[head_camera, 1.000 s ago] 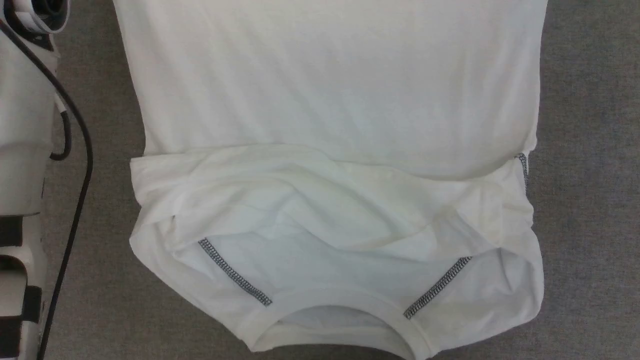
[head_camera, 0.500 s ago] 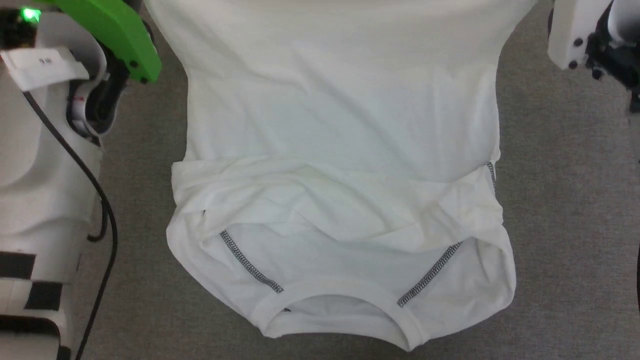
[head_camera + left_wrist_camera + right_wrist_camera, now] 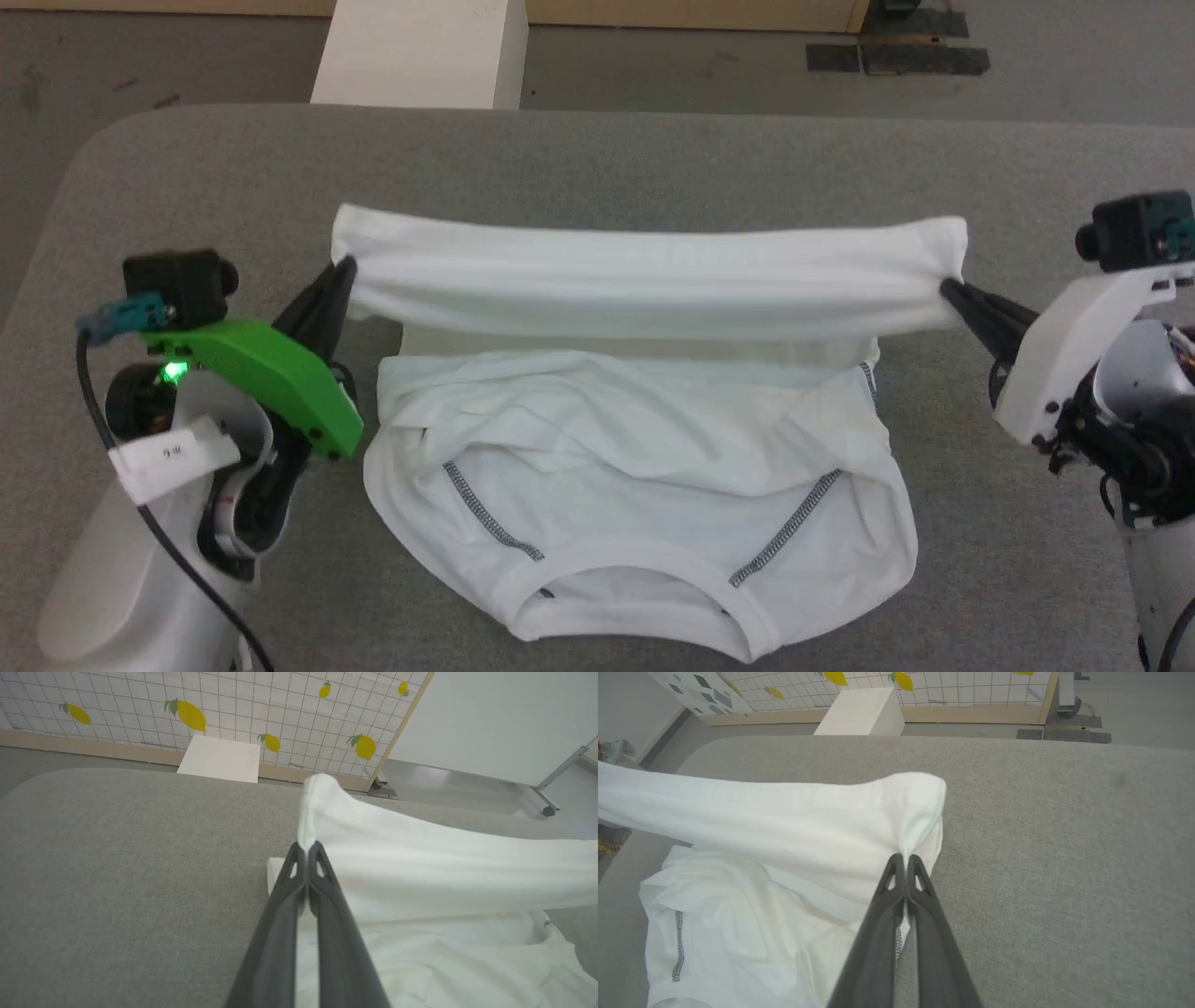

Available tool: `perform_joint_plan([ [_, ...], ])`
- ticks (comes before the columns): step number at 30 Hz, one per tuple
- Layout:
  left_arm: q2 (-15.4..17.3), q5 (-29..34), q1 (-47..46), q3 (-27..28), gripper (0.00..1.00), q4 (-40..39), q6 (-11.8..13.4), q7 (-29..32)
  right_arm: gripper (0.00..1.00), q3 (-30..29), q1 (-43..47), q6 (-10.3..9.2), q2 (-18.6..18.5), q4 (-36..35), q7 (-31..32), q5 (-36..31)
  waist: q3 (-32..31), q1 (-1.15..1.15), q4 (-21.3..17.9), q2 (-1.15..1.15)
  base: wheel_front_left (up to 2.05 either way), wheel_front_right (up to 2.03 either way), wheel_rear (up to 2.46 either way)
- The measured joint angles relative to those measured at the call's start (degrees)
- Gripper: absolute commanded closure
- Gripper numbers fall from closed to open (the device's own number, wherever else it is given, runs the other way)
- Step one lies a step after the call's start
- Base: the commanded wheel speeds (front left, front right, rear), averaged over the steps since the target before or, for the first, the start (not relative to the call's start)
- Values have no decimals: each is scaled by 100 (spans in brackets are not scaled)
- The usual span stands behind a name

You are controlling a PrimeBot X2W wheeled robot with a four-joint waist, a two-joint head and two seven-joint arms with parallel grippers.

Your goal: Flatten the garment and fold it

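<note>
The white garment lies on the grey padded table, neckline toward me, grey zigzag seams running to the collar. Its hem edge is lifted and stretched taut above the lower part. My left gripper is shut on the hem's left corner, and the left wrist view has that gripper pinching the fabric. At the other end my right gripper is shut on the right corner; in the right wrist view this gripper clamps the cloth.
A white rectangular box stands on the floor beyond the table's far edge. A wall with lemon-patterned tiles lies behind it. Bare grey table surface extends left, right and beyond the garment.
The head view has pulled back, so the table's far edge shows. The hem, earlier spread high and close to the camera, now hangs as a taut band low over the garment between both grippers.
</note>
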Motion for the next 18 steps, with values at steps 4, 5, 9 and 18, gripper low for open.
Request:
perform_joint_plan([
  [4,18,-196,868,116,100,-532,266,-80,100,-303,735,0,212,-372,153,56,-293,0,-29,0,0,0,0],
  [5,22,-208,1035,135,100,-622,316,-98,100,-361,884,0,246,-448,199,67,-345,0,-35,0,0,0,0],
  [9,10,-289,1745,140,100,-942,515,-104,100,-639,1510,0,423,-788,398,81,-562,0,-64,0,0,0,0],
  [18,-175,-442,2480,18,100,-734,742,-138,100,-788,2364,0,822,-1002,603,-40,-658,0,-99,0,0,0,0],
])
